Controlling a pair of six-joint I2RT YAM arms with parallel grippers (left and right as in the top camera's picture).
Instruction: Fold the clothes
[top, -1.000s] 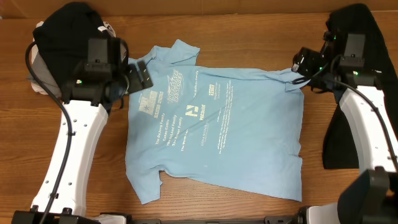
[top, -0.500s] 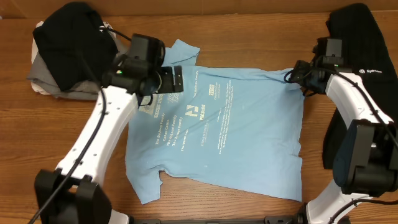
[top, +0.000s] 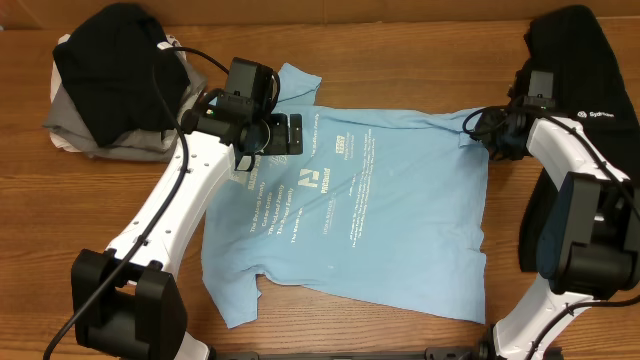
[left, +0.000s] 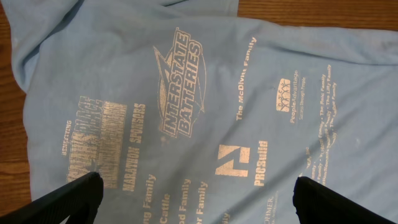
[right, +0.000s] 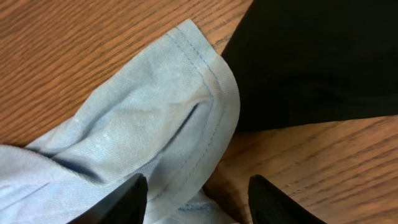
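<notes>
Left gripper: fingers spread wide, hovering over the shirt's printed text.
Right gripper: fingers apart, low over a corner of the shirt's bottom hem.
Light-blue T-shirt: spread flat mid-table, print up.
Black garment: right edge, just beside that corner.
Table: brown wood grain.
Far-left corner: dark folded pile.

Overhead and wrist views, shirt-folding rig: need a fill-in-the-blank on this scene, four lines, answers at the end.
1. The light-blue T-shirt lies spread on a ____ table.
2. In the left wrist view, the logo on it reads Interstate ____.
3. The right gripper, jaws apart, hovers over the shirt's bottom hem; the garment beside that hem is ____.
4. The left gripper hangs above the print with its jaws ____.
Missing words: wooden; Batteries; black; open.
</notes>
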